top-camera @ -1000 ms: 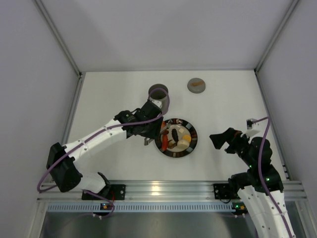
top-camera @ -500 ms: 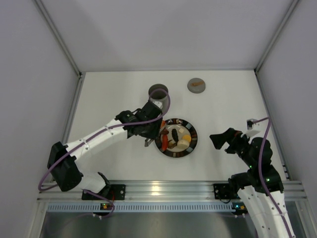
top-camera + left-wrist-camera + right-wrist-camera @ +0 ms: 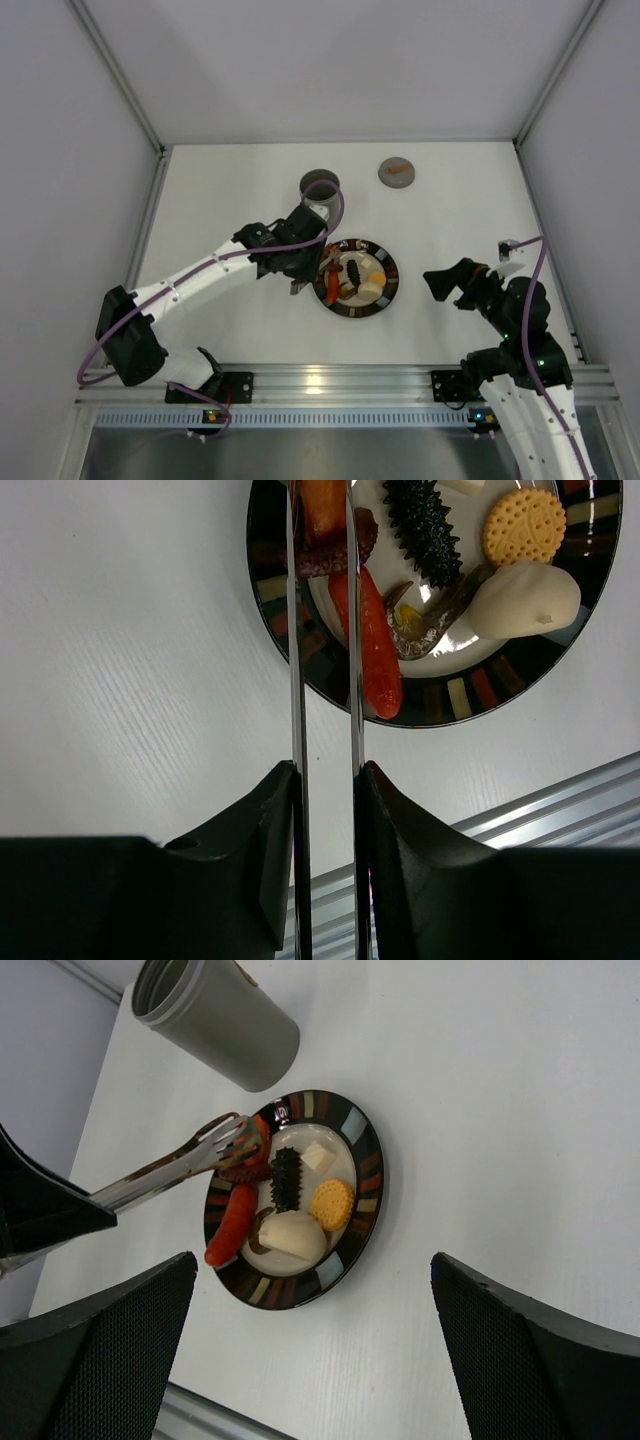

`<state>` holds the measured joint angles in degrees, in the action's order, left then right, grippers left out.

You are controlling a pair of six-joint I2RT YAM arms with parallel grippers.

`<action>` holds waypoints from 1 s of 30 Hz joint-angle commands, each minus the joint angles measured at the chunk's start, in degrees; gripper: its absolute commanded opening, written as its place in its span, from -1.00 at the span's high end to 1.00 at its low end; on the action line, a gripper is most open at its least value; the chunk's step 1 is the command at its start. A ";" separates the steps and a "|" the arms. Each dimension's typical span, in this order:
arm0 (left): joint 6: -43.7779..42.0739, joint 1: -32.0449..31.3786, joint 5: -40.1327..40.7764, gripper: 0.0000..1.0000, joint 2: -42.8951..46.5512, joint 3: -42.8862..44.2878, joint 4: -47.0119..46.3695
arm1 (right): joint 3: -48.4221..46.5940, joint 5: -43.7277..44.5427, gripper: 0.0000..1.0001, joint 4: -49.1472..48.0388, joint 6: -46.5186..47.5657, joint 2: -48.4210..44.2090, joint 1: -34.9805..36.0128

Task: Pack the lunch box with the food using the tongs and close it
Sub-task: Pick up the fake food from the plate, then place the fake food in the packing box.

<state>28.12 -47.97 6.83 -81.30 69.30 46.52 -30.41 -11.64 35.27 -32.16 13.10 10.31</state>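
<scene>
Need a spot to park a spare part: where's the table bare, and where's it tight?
Bare: back-left corner, left of the canister; back-right, right of the lid; front strip between plate and rail. Tight: between canister and plate, where the left claw holds the tongs.

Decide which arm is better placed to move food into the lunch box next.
Left: left gripper holds the tongs, tips at food on the plate; the right gripper is open and empty.
</scene>
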 commanded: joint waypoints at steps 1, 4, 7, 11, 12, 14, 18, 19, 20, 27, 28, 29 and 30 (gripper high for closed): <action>-1.31 0.24 -1.20 0.55 0.44 2.59 -0.82 | -1.05 0.13 -0.99 0.07 -0.18 -0.27 -0.64; -1.92 0.15 -1.64 0.57 0.96 3.30 -1.00 | -1.31 0.13 -0.99 0.07 -0.09 -0.01 -0.64; -2.63 -0.02 -2.08 0.59 1.93 4.00 -1.34 | -1.49 0.13 -0.99 -0.02 -0.09 0.17 -0.64; -3.51 -0.29 -2.26 0.59 2.98 5.32 -1.35 | -1.67 0.13 -0.99 -0.20 -0.09 0.43 -0.64; -3.68 -0.37 -2.35 0.59 3.07 5.58 -1.26 | -1.84 0.13 -0.99 -0.20 -0.09 0.61 -0.64; -4.12 -0.37 -2.44 0.60 3.34 6.37 -1.17 | -2.02 0.13 -0.99 -0.20 -0.01 0.87 -0.64; -4.74 -0.46 -2.26 0.60 3.78 7.69 -1.00 | -2.46 0.21 -0.99 -0.20 -0.01 1.22 -0.64; -4.91 -0.46 -2.09 0.60 3.86 7.96 -1.00 | -2.46 0.21 -0.99 -0.20 0.17 1.22 -0.64; -5.00 -0.46 -2.00 0.60 4.04 8.65 -1.00 | -2.46 0.13 -0.99 -0.20 0.17 1.31 -0.64; -5.71 -0.46 1.69 0.60 4.04 15.24 1.37 | -2.02 0.04 -0.99 -0.20 0.08 1.14 -0.64; -5.71 -0.46 2.91 0.60 3.95 16.21 1.73 | -2.02 0.04 -0.99 -0.20 0.08 0.96 -0.64; -5.88 -0.38 3.71 0.60 3.87 17.35 2.16 | -2.02 0.04 -0.99 -0.11 0.08 1.05 -0.64; -5.88 -0.37 4.59 0.60 3.69 19.80 2.69 | -2.02 0.04 -0.99 -0.11 0.08 0.87 -0.64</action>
<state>23.38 -48.16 7.70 -79.66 83.18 49.23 -30.46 -11.66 35.24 -32.14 13.98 10.31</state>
